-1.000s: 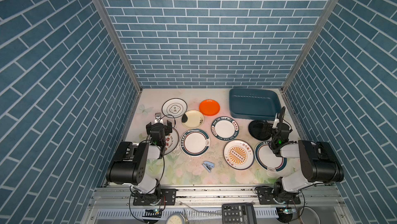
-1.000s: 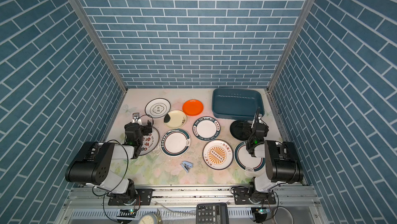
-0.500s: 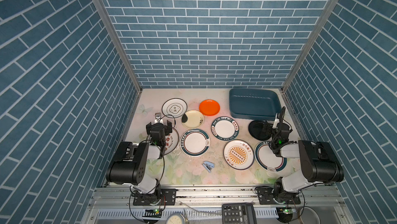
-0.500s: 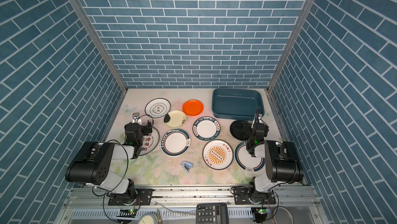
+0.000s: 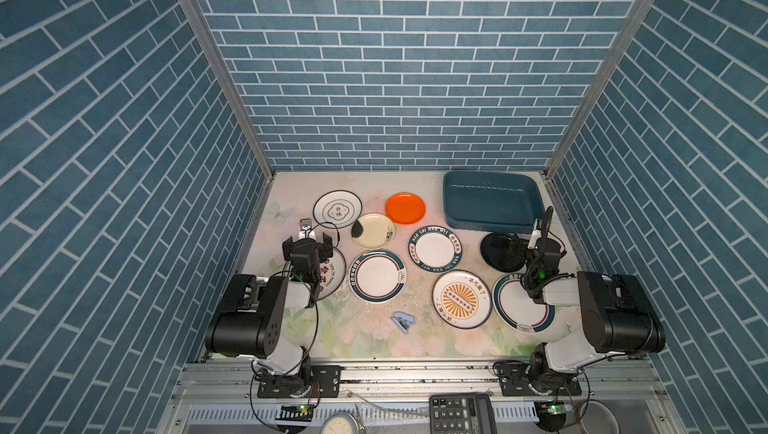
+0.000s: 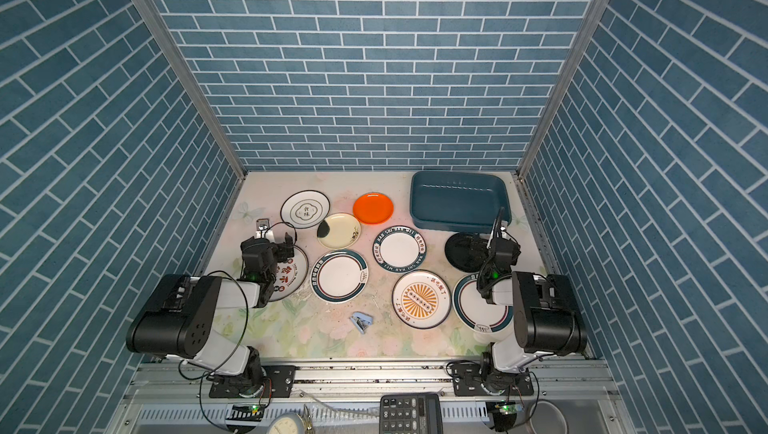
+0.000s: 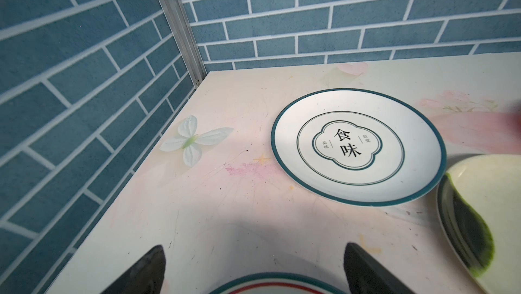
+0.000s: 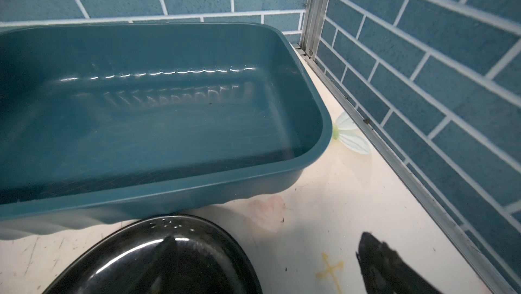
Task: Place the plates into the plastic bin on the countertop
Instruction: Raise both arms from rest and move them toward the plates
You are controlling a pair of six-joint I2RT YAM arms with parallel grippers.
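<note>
Several plates lie flat on the flowered countertop (image 5: 374, 340): a white one with a teal rim (image 5: 337, 209) (image 7: 358, 146), plain orange (image 5: 405, 208), cream (image 5: 373, 231) (image 7: 485, 216), lettered rim (image 5: 435, 249), black (image 5: 500, 251) (image 8: 158, 258), sunburst (image 5: 461, 299). The dark teal plastic bin (image 5: 490, 199) (image 8: 158, 115) stands empty at the back right. My left gripper (image 5: 307, 241) (image 7: 253, 250) is open above the far edge of a red-lettered plate (image 5: 332, 274). My right gripper (image 5: 528, 241) (image 8: 266, 237) is open, one finger over the black plate, the other over bare countertop.
A small blue stapler-like object (image 5: 403, 321) lies near the front. Two teal-rimmed plates (image 5: 377, 276) (image 5: 515, 307) sit at the front, one partly under the right arm. Brick walls close three sides; a metal rail (image 8: 394, 160) runs right beside the bin.
</note>
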